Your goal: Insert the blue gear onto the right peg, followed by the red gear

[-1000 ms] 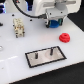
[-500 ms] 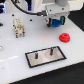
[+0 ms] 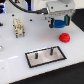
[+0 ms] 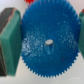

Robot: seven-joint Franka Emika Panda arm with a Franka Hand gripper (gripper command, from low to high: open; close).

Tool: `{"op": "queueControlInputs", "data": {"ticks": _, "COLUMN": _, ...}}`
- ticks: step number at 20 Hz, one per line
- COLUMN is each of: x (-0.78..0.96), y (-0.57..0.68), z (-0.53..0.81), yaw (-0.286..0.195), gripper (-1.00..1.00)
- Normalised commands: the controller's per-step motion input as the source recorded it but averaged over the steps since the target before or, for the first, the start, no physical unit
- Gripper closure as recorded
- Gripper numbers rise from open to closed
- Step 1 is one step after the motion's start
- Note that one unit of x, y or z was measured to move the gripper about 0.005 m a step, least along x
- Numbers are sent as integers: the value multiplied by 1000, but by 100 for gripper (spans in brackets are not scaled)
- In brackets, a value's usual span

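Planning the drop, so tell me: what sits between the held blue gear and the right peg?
Nothing: in the exterior view, only bare white table separates the blue gear from the right peg.

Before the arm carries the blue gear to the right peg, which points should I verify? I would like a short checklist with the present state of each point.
1. The blue gear is held: ok, the pincer has a green pad on each side of its toothed rim in the wrist view.
2. Gear centre hole free: ok, it shows unblocked in the wrist view.
3. The right peg is upright and bare: ok.
4. The red gear lies apart from the plate: ok, it rests on the white table, beyond the plate.
5. Gear above the peg: not ok, it hangs further back, near the red gear.
6. Grip firmness: cannot tell.
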Motion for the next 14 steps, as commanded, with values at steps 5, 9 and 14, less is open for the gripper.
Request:
{"op": "queueControlInputs", "data": {"ticks": 5, "x": 795, "y": -266, "z": 453, "yaw": 0, "gripper": 100}}
{"op": "queueControlInputs", "data": {"ticks": 9, "x": 782, "y": -283, "z": 387, "yaw": 0, "gripper": 100}}
{"op": "queueControlInputs", "data": {"ticks": 14, "x": 795, "y": -272, "z": 316, "yaw": 0, "gripper": 100}}
